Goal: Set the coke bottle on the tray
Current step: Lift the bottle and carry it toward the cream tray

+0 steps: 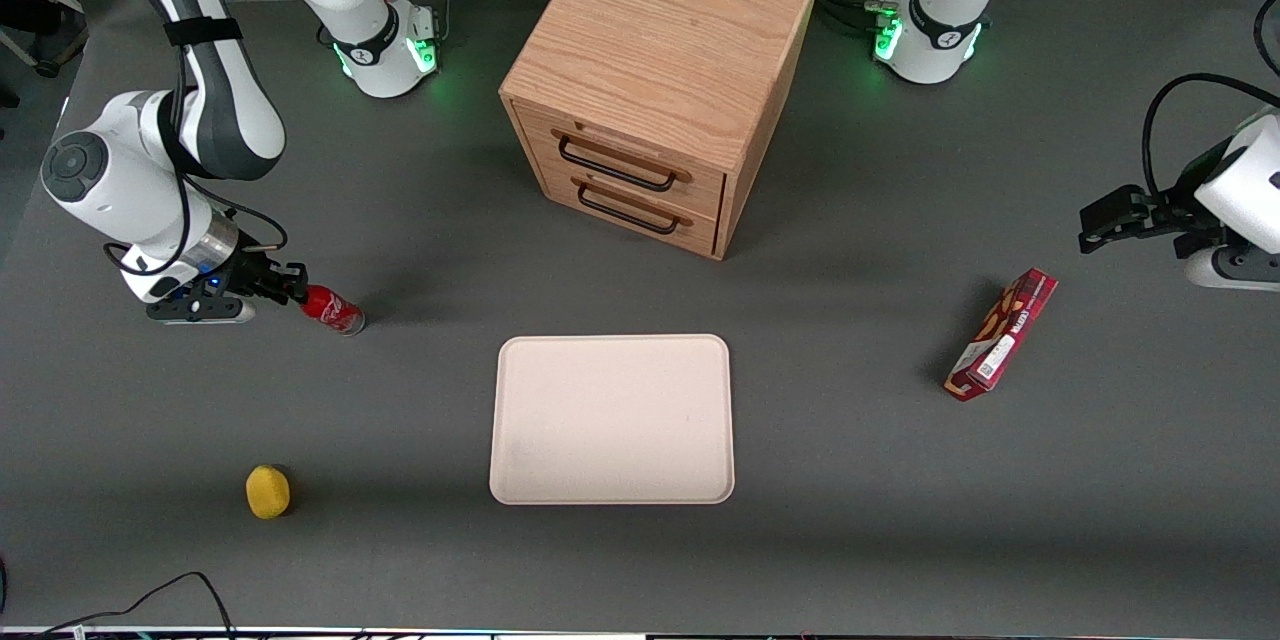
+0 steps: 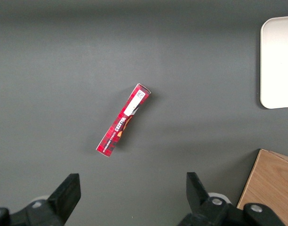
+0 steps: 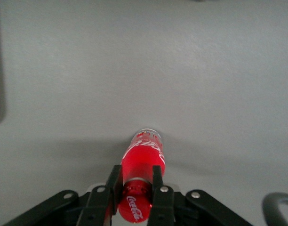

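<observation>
The coke bottle point(image 1: 333, 310) is small and red with white script. It hangs nearly upright over the table toward the working arm's end, with its silvery base well above the surface. My right gripper point(image 1: 298, 292) is shut on the bottle's neck just below the red cap. In the right wrist view the gripper point(image 3: 136, 175) has a black finger point(image 3: 114, 181) pressed on each side of the bottle point(image 3: 144, 157). The pale cream-pink tray point(image 1: 612, 418) lies flat at the table's middle, some way from the bottle toward the parked arm's end. Its rim point(image 2: 262, 70) shows in the left wrist view.
A wooden two-drawer cabinet point(image 1: 660, 80) stands farther from the camera than the tray. A yellow round object point(image 1: 268, 491) lies nearer the camera than the bottle. A flat red snack box point(image 1: 1002, 333) lies toward the parked arm's end; it also shows in the left wrist view point(image 2: 124, 120).
</observation>
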Robot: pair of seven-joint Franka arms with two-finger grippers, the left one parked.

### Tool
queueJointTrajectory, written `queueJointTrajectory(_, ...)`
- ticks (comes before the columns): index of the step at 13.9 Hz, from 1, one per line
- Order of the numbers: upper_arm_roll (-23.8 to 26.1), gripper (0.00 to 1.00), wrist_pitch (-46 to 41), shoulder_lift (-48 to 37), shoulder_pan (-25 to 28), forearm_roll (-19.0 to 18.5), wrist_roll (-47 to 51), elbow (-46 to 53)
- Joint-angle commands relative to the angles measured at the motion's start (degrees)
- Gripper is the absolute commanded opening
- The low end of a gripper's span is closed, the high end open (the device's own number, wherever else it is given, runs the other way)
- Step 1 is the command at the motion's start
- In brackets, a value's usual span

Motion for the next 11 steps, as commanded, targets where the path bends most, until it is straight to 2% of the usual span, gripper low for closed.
queueJointTrajectory(1, 3.1, 0.0, -10.1, 4.6, 0.6, 1.4, 5.1, 13.1)
queueJointTrajectory(3, 4.6, 0.0, -14.3, 10.8, 2.1, 1.3, 8.8, 23.8)
queueJointTrajectory(6, 4.1, 0.0, -17.3, 19.9, 8.1, 0.4, 17.1, 37.5)
queueJointTrajectory(9, 3.6, 0.0, -22.4, 29.9, 13.0, 0.1, 21.4, 53.9)
queueJointTrajectory(11, 1.4, 0.0, -25.2, 34.8, 17.5, -3.4, 26.8, 62.5)
